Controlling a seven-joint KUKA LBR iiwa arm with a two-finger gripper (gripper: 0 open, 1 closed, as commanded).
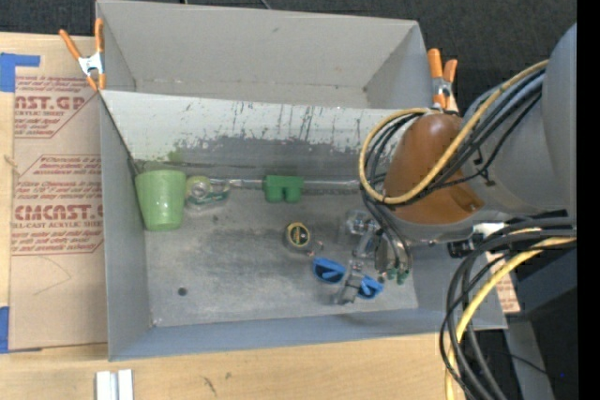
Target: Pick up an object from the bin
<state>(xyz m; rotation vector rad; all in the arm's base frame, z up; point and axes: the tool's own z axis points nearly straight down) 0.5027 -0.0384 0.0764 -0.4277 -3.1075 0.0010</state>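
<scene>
Grey metal bin (234, 295) seen from above, with a few small things scattered on its scuffed floor. The robot arm comes in from the right, its wrist under a rounded orange-brown cover (427, 169) wrapped in looping yellow and black cables. The gripper (354, 281) hangs low in the bin's front right corner. A small blue plastic piece (326, 271) lies just beside it on the left and a second blue piece (371, 288) lies close against it on the right. Whether the gripper is open or closed cannot be told, and nothing can be seen held in it. Further off, a little round dark and yellowish thing (298, 235) lies near the middle of the floor. A green block (282, 188) sits against the back wall, and a pale green plastic cup (160, 197) lies on its side at the far left with a small clear thing (204, 192) just beside it. As a judgement, the pick is at an early stage: the gripper is down among the blue pieces, the likeliest targets, but nothing looks lifted. A firm grasp and the raise out of the bin are left to do.
</scene>
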